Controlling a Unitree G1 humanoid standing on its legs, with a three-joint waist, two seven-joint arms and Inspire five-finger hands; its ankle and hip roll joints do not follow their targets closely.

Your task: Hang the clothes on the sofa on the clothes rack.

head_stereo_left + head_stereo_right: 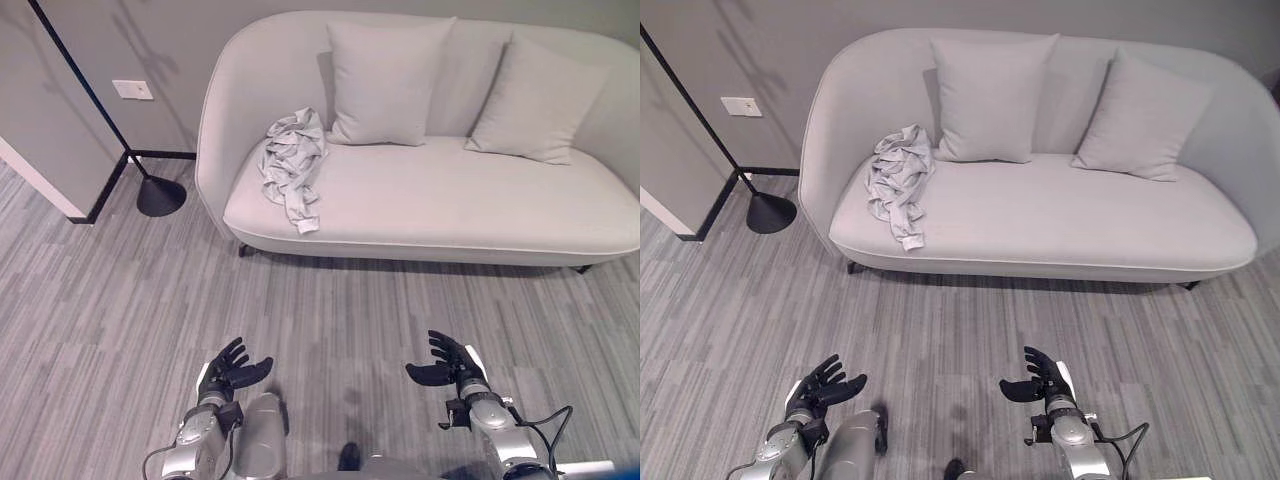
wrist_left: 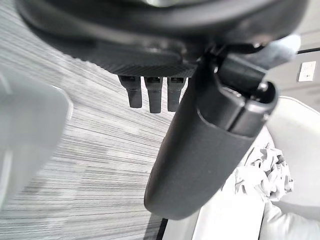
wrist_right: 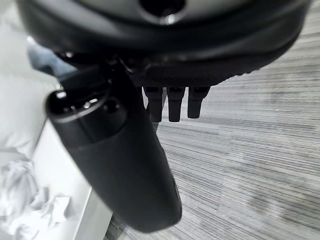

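Crumpled pale-grey garment on sofa

A big, round, light grey sofa stands against a grey wall. Two grey pillows lean on the sofa's back, one near the middle and one toward its right end. The floor in front of the sofa is grey with thin stripes. Left of the sofa, a black lamp stand sits on the floor, with a white wall plate above it.
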